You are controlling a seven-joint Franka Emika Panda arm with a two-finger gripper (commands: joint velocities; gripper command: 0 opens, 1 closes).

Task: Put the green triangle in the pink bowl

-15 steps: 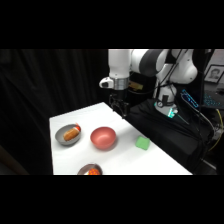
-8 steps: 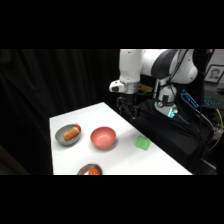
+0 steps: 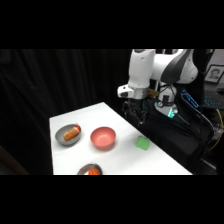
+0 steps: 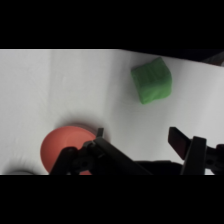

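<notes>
- Sitting near the middle of the white table (image 3: 120,165), the pink bowl (image 3: 103,137) is plain and holds nothing that can be seen.
- Left of it, a grey bowl (image 3: 67,135) carries an orange-red item (image 3: 72,132) lying across its inside.
- At the table's near edge, a second grey bowl (image 3: 91,170) also holds something orange-red (image 3: 93,172); the picture's lower border cuts this bowl off, so only its far half shows.
- The green triangle (image 3: 143,143) lies on the bare table surface to the right of the pink bowl, apart from it and inside no container.
- The gripper (image 3: 137,114) hangs above the table, behind the green triangle and clear of it, touching nothing.
- In the wrist view its two fingers (image 4: 178,140) stand spread apart with white table between them, gripping nothing; the green triangle (image 4: 151,80) lies beyond them.
- The same view shows the pink bowl (image 4: 60,147) partly hidden by the black linkage and cut by the lower border.
- The arm's upper part is cut off at the top in the side view.
</notes>
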